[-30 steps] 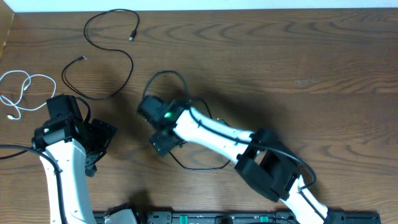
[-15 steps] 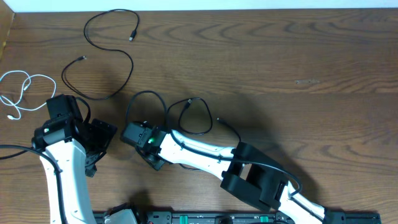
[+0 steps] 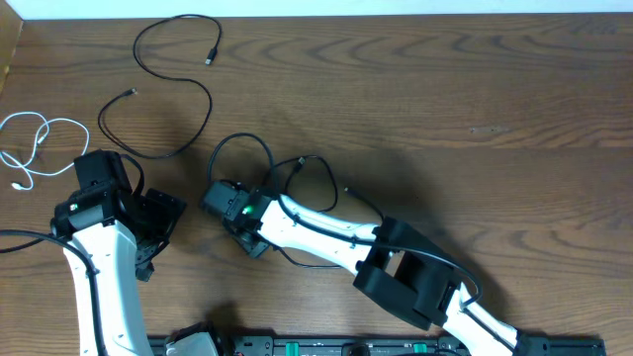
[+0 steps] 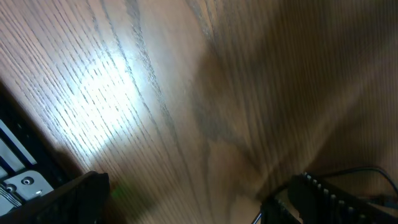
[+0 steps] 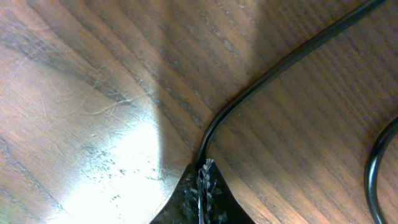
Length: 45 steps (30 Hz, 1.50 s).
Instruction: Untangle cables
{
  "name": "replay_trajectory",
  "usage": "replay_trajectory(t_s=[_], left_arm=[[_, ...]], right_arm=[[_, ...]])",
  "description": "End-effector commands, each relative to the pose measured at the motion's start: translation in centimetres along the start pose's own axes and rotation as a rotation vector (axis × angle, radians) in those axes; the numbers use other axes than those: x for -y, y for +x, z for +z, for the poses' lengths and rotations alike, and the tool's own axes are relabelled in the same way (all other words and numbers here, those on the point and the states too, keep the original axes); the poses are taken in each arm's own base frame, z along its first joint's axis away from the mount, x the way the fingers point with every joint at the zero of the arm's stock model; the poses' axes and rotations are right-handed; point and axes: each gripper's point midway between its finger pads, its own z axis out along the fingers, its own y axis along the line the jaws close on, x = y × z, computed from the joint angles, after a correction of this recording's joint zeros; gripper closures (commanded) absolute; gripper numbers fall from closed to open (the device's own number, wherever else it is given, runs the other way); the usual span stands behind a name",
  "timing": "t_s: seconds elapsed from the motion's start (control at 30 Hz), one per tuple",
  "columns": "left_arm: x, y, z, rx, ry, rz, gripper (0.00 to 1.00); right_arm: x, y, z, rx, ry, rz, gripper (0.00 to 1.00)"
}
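Right wrist view: right gripper (image 5: 202, 179) is clamped on the thin black rubbery cable (image 5: 280, 65). Looks light and floppy, so I'd pinch mid-cord.

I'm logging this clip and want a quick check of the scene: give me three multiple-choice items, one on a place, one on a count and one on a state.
1. Where on the table does the white cable lie?
A. Near the left edge
B. In the middle
C. Near the right edge

2. How many thin black cables lie on the wood?
A. One
B. Two
C. Four

3. What is the right gripper doing?
A. Open over bare wood
B. Shut on a black cable
C. Shut on the white cable

Answers:
1. A, it is coiled beside the left arm at the far left.
2. B, one is spread out at upper left and one is looped near the middle.
3. B, the right wrist view shows its closed fingers pinching a black cable.
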Motion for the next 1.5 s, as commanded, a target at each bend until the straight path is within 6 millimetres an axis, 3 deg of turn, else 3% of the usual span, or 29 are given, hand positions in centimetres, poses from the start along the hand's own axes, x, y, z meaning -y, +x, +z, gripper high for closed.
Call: replay_trajectory(t_s=[0.0, 0.17, 0.33, 0.5, 0.67, 0.73, 0.83, 0.93, 0.97, 1.07, 1.13, 1.23, 1.3, 1.47], left_arm=[[0.0, -0.3, -0.4, 0.016, 0.002, -0.013, 0.03], [0.0, -0.3, -0.4, 0.016, 0.002, -0.013, 0.03], [0.0, -0.3, -0.4, 0.016, 0.002, -0.013, 0.03], [0.0, -0.3, -0.4, 0.016, 0.002, -0.013, 0.03], [0.0, -0.3, -0.4, 0.016, 0.002, -0.013, 0.03], [0.0, -0.3, -0.4, 0.016, 0.002, -0.013, 0.03], [0.0, -0.3, -0.4, 0.016, 0.002, -0.013, 0.03], [0.0, -0.3, -0.4, 0.016, 0.002, -0.013, 0.03], [0.0, -0.3, -0.4, 0.016, 0.002, -0.013, 0.03], [0.0, -0.3, -0.4, 0.016, 0.002, -0.013, 0.03], [0.0, -0.3, -0.4, 0.016, 0.002, -0.013, 0.03], [0.0, -0.3, -0.4, 0.016, 0.002, -0.013, 0.03], [0.0, -0.3, -0.4, 0.016, 0.002, -0.013, 0.03], [0.0, -0.3, -0.4, 0.016, 0.002, -0.013, 0.03]], right_arm=[[1.2, 1.0, 2.0, -0.059, 0.015, 0.049, 0.99], [0.8, -1.4, -2.5, 0.007, -0.102, 0.094, 0.99], [-0.4, -4.8, -10.7, 0.147, -0.350, 0.121, 0.99], [-1.0, -6.0, -18.0, 0.223, -0.617, 0.113, 0.99], [-1.0, -6.0, -20.8, 0.222, -0.763, 0.106, 0.99], [-0.3, -6.0, -20.3, 0.220, -0.732, 0.124, 0.99], [2.3, -5.3, -18.0, 0.193, -0.545, 0.184, 0.99], [3.6, -3.8, -15.9, 0.145, -0.406, 0.203, 0.86], [3.6, -3.3, -15.3, 0.128, -0.378, 0.202, 0.84], [3.9, -1.7, -13.2, 0.082, -0.291, 0.194, 0.63], [4.5, -0.5, -11.0, 0.067, -0.199, 0.174, 0.60], [3.9, 1.0, -8.5, 0.064, -0.159, 0.069, 0.59], [3.3, 2.1, -6.9, 0.068, -0.115, -0.006, 0.48], [3.2, 3.6, -4.7, 0.091, 0.008, -0.062, 0.45]])
